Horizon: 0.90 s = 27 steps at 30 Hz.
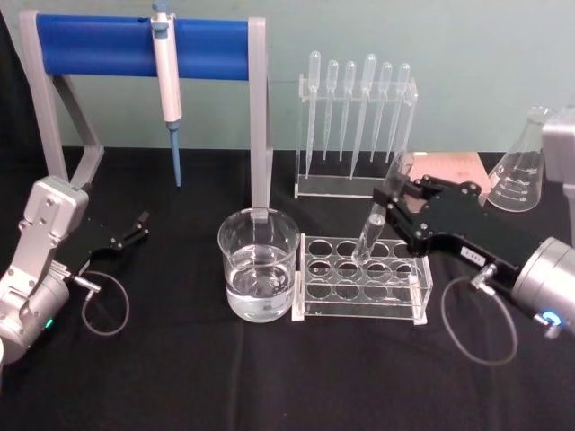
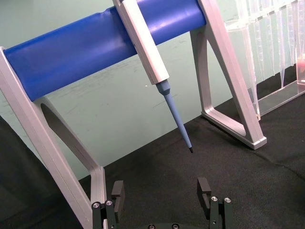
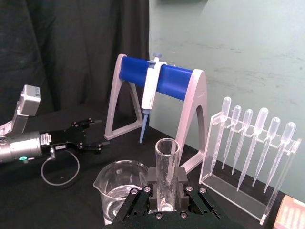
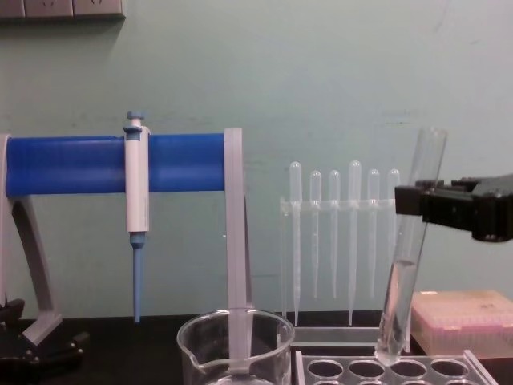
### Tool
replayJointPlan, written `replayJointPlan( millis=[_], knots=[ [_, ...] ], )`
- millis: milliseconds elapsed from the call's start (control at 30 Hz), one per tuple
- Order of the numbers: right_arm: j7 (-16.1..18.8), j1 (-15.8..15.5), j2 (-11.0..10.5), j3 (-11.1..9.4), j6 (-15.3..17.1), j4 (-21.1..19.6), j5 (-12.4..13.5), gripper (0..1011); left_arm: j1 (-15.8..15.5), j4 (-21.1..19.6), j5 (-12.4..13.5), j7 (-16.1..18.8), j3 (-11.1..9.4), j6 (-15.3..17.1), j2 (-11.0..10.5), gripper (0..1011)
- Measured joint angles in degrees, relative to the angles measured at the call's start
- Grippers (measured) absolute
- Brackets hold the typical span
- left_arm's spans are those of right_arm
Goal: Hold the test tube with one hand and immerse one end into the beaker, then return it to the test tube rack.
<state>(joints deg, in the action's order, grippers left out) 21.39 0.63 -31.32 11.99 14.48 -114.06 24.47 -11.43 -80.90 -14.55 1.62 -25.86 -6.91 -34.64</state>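
Note:
My right gripper [image 1: 393,205] is shut on the test tube [image 1: 370,235], a long clear glass tube held near its upper half. The tube tilts, open rim up and toward the right. Its rounded end hangs at a back-row hole of the clear tube rack [image 1: 359,289]. In the chest view the test tube [image 4: 409,257] ends just at the rack's top, with the right gripper [image 4: 413,200] on it. The right wrist view shows the test tube [image 3: 167,155] between the black fingers [image 3: 153,177]. The beaker [image 1: 259,265], holding water, stands left of the rack. My left gripper [image 1: 139,224] rests open at the far left.
A blue-barred stand [image 1: 144,45] with a hanging pipettor [image 1: 166,81] rises behind the beaker. A rack of plastic pipettes [image 1: 355,117] stands at the back. A conical flask [image 1: 521,171] is at the back right, and a pink box [image 4: 473,321] sits to the right.

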Motion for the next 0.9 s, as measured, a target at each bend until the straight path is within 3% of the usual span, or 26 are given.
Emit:
replayJointPlan(
  millis=[467, 900],
  knots=[
    [1.5, 5.8, -4.1, 1.0, 5.7, -0.1, 3.2, 239, 0.0, 0.0, 0.0, 0.0, 0.0, 0.0, 0.0, 1000],
    [1.5, 8.4, -5.7, 2.0, 6.8, 0.1, 5.4, 241, 0.0, 0.0, 0.0, 0.0, 0.0, 0.0, 0.0, 1000]
  ],
)
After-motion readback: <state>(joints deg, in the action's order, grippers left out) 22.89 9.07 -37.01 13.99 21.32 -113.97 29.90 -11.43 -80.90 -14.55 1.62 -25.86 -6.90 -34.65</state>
